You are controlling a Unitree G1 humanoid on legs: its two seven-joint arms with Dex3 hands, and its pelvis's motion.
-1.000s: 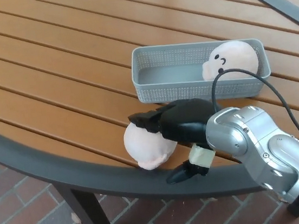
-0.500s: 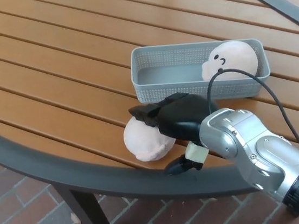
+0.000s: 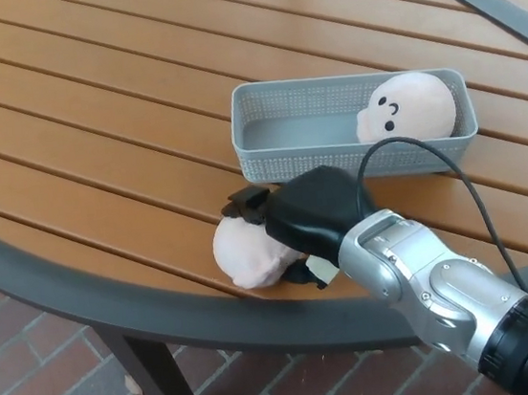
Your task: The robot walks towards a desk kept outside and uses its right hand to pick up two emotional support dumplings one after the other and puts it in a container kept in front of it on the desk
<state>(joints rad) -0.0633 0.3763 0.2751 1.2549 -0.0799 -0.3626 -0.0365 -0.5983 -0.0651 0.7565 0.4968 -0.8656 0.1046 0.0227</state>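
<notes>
The right hand (image 3: 291,221) is closing over the second dumpling (image 3: 247,252) at the near edge of the desk (image 3: 92,132); over the last second the black palm has been sliding forward and lower, so that it is now covering the plush's right side, and the thumb, which was hanging open over the desk's rim a moment ago, is tucking in against the toy's underside; the dumpling itself is sitting a touch further left than before, nudged by the contact. The fingers are wrapping the plush, though whether the grasp is fully firm is hard to tell from above, since the palm is hiding most of the contact. The dumpling is still lying on the slats, not yet lifted. The first dumpling (image 3: 405,108) (the one showing its little face) is already resting in the right end of the grey container (image 3: 269,158), just beyond the hand; so half the task is standing done, and the second pickup is now getting under way. The left hand is not showing.
</notes>
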